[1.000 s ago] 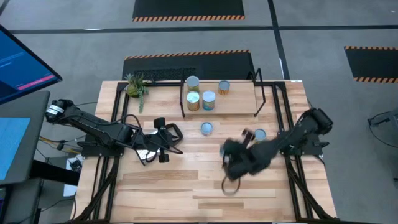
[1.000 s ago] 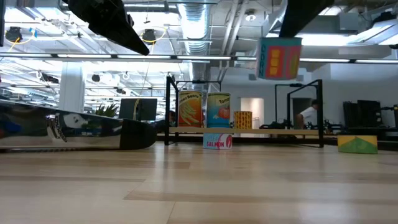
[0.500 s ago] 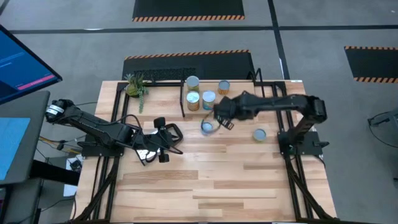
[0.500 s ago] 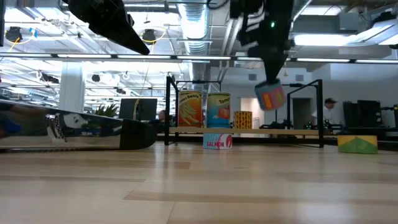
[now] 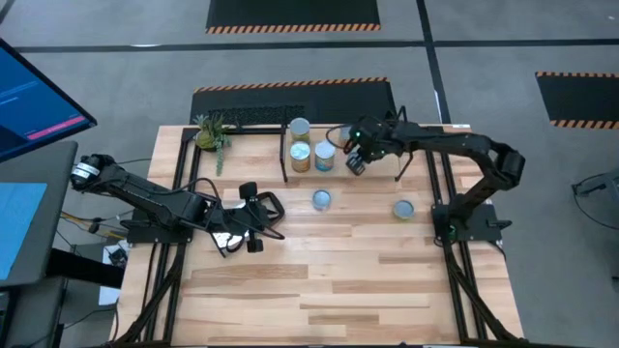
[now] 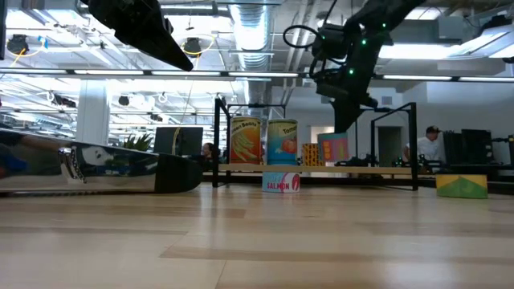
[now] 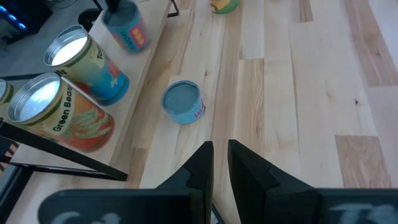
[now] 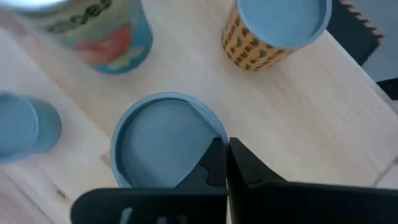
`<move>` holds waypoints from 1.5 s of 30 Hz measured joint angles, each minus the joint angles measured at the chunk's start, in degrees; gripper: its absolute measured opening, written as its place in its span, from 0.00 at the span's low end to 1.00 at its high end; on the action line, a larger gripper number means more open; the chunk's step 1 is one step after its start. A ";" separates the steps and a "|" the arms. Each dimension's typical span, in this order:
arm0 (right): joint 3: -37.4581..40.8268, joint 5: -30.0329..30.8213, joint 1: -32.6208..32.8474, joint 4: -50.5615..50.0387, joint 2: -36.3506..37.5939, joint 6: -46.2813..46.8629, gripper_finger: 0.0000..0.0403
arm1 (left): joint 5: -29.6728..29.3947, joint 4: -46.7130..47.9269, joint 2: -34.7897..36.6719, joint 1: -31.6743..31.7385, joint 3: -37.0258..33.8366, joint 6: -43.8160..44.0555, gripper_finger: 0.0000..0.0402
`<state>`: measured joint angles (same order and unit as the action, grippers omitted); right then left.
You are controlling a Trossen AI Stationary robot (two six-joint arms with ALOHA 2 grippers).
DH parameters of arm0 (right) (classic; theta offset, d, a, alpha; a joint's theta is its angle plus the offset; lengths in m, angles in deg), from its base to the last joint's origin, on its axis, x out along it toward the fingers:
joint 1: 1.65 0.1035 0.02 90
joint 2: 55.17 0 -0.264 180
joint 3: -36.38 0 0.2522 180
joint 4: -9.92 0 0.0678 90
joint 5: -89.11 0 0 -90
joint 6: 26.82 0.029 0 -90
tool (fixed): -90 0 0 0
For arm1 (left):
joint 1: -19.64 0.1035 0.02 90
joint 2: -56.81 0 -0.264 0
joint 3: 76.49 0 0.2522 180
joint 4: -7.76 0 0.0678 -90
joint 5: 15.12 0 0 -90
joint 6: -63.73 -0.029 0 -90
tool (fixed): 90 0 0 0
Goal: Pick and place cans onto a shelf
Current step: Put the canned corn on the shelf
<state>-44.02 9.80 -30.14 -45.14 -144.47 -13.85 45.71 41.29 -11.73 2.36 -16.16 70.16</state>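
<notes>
My right gripper (image 5: 353, 161) is over the low wooden shelf (image 5: 379, 162) at the table's far side. It is shut on a small pink-and-teal can (image 6: 334, 149) with a blue top (image 8: 163, 143). The can is at the shelf board's level, near the front edge. On the shelf stand a green-beans can (image 5: 300, 156), a tomato can (image 5: 325, 155), a can at the far left (image 5: 299, 127) and an orange-labelled can (image 5: 348, 135). A salmon can (image 5: 321, 199) and another can (image 5: 403, 209) stand on the table. My left gripper (image 5: 263, 208) waits shut at the table's left. My right gripper pinches the can's top rim (image 8: 214, 127) between its two fingers, at one side of the lid. The fingers come from above, slanting down. The can hangs a little tilted below them (image 6: 334, 149); I cannot tell whether its bottom touches the shelf board.
A small green plant (image 5: 211, 135) stands at the table's far left corner, with a black mat (image 5: 253, 117) behind the shelf. The shelf's black wire legs (image 5: 403, 155) rise at its ends. The near half of the table (image 5: 329, 290) holds nothing.
My right gripper has carried the can from above the table's middle toward the far edge, over the salmon can, to the shelf. It has come down from high up to the shelf board's level. The can has stayed in the hold.
</notes>
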 joint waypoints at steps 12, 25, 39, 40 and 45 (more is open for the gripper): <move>0.82 -3.82 -1.81 4.78 -0.19 0.02 0.01 | -0.13 -0.05 0.01 0.01 0.00 -0.02 0.10; 0.86 -3.40 -1.64 8.64 -1.77 0.00 0.02 | -0.04 0.17 -0.01 0.00 0.00 1.14 0.10; 0.71 -2.32 -1.56 10.22 -5.46 0.02 0.17 | 0.32 0.23 0.00 0.02 0.00 1.60 0.10; 0.71 -1.90 -1.60 10.31 -5.32 0.01 0.17 | 0.33 0.24 -0.01 0.02 0.00 1.60 0.10; 0.86 -1.24 -1.60 9.78 -3.70 -1.01 0.17 | 0.31 0.22 -0.01 0.02 0.00 1.60 0.10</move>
<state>-43.16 8.56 -31.74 -35.36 -148.17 -14.85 46.02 41.51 -11.74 2.38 -16.16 71.76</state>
